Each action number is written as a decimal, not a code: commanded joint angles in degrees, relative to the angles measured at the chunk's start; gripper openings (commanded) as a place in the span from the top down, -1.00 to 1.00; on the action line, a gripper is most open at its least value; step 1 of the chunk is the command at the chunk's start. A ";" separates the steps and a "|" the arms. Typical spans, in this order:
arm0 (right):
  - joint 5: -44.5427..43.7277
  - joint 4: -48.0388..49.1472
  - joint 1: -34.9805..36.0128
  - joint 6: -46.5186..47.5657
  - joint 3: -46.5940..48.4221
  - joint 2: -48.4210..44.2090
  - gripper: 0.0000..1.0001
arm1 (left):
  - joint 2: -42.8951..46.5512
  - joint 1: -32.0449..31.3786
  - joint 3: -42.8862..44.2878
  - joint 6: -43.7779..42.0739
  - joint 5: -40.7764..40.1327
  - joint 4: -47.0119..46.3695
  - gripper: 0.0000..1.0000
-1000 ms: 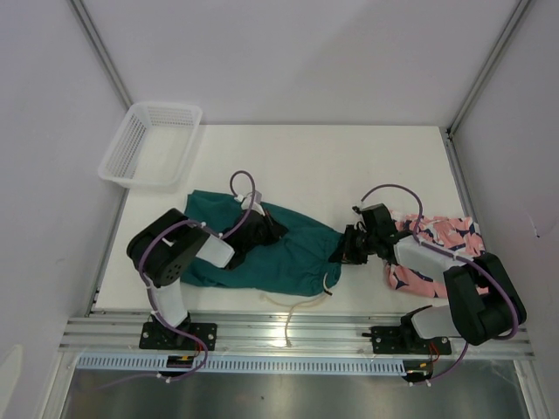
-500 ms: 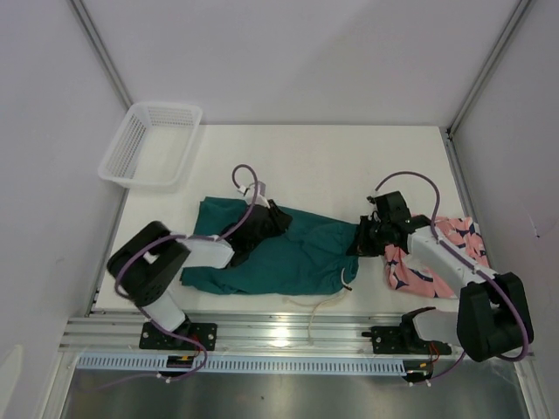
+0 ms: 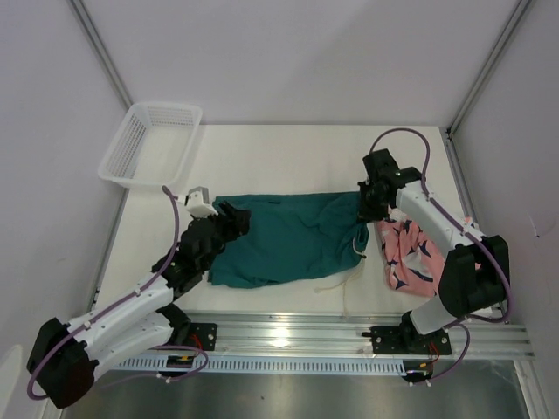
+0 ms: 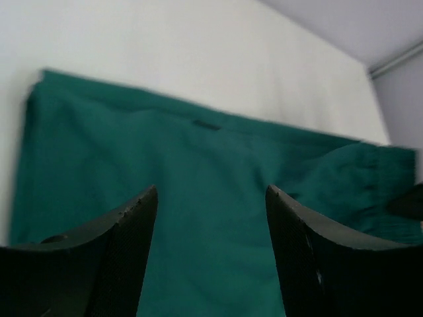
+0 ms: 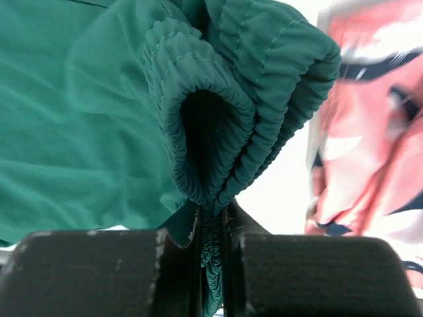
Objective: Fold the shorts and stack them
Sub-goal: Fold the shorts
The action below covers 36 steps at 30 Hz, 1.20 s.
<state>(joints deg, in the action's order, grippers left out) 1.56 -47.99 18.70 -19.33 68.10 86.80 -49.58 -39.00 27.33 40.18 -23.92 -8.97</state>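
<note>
The teal shorts are spread across the middle of the counter, nearer its front edge, their gathered waistband pinched in the fully closed right pincer. The left pincer is held wide apart above the opposite end, gripping nothing. A clean fold is best served if the cloth is drawn taut and flat. The shark-print shorts are bunched by the right edge. No writing can be read.

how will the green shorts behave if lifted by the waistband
Probably floppy: the green shorts crumple into soft folds where the right gripper pinches the waistband. The rest would likely sag and drape. The loose drawstring would probably dangle and trail.
</note>
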 commanded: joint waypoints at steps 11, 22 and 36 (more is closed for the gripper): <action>-19.31 -22.14 6.61 4.30 26.90 12.07 1.00 | 8.45 9.65 -13.18 2.97 1.60 13.54 -0.37; -18.61 -23.20 7.14 5.62 29.02 12.16 1.00 | -6.57 11.67 -10.81 5.16 6.78 7.15 -0.30; -10.18 -23.47 8.98 4.57 34.99 10.49 1.00 | -15.63 8.60 -14.06 6.83 12.33 -8.25 0.67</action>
<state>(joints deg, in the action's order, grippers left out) -12.58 -71.33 25.89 -14.48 98.91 100.27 -64.29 -28.91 13.67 45.69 -12.71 -12.03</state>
